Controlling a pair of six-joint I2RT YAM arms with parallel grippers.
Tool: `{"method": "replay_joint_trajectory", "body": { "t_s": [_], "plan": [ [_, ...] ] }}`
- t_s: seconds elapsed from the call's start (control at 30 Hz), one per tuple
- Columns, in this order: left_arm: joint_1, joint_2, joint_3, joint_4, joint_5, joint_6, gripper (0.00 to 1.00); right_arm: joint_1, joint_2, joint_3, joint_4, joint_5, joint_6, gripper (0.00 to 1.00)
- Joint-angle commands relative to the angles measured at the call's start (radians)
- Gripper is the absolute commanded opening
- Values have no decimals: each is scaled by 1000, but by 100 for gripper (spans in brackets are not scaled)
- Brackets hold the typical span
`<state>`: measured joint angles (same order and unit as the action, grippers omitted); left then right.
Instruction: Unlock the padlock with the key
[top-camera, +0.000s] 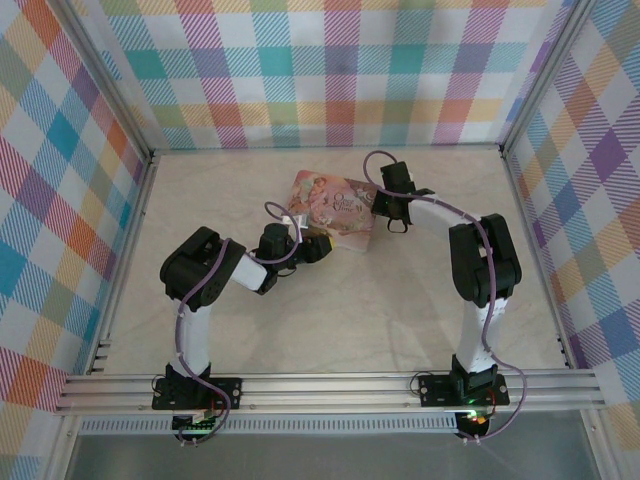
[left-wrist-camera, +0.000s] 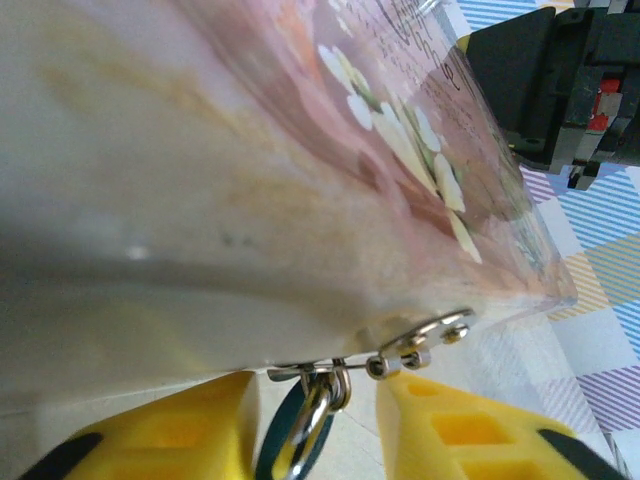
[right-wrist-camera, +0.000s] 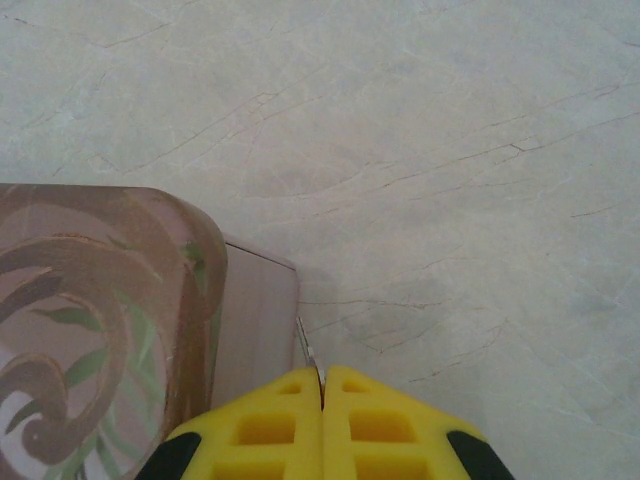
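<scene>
My 2 left fingers (left-wrist-camera: 440, 430) stand apart, bottom of frame, with the padlock (left-wrist-camera: 320, 405) hanging from the hasp (left-wrist-camera: 420, 335) between them. My right fingers (right-wrist-camera: 380, 420), bottom centre, clamp the key (right-wrist-camera: 308, 352) beside the box (right-wrist-camera: 90, 320).

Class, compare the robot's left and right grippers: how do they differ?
The left gripper stands open with a metal loop between; the right gripper is shut on a thin metal strip. Left faces the hasp on the pink box; right, its corner. Both have yellow fingers.
</scene>
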<state>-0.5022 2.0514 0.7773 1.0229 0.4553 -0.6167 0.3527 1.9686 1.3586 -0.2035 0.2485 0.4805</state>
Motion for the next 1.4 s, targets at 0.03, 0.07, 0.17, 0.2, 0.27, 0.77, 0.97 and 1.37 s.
{"method": "replay_joint_trajectory", "body": {
  "t_s": [0.03,0.07,0.17,0.2,0.27,0.77,0.97,1.37],
  "plan": [
    [11,22,-1,-42,28,-18,31,17,1,-4,22,-43,-21,0],
    [13,21,-7,-43,28,-16,30,18,0,-4,23,-43,-21,0],
    [18,18,-15,-62,28,-9,26,18,-7,-9,28,-43,-23,0],
    [19,16,-16,-70,29,-6,25,19,-8,-11,28,-43,-26,0],
    [21,10,-16,-95,33,8,22,19,-8,-9,31,-44,-31,0],
    [19,-39,-20,-341,89,87,20,17,116,181,-16,-157,-145,0],
    [6,-49,-30,-359,92,92,20,19,161,260,-42,-245,-190,0],
    [42,-72,-1,-302,74,59,29,21,105,170,-4,-247,-188,0]
  ]
}}
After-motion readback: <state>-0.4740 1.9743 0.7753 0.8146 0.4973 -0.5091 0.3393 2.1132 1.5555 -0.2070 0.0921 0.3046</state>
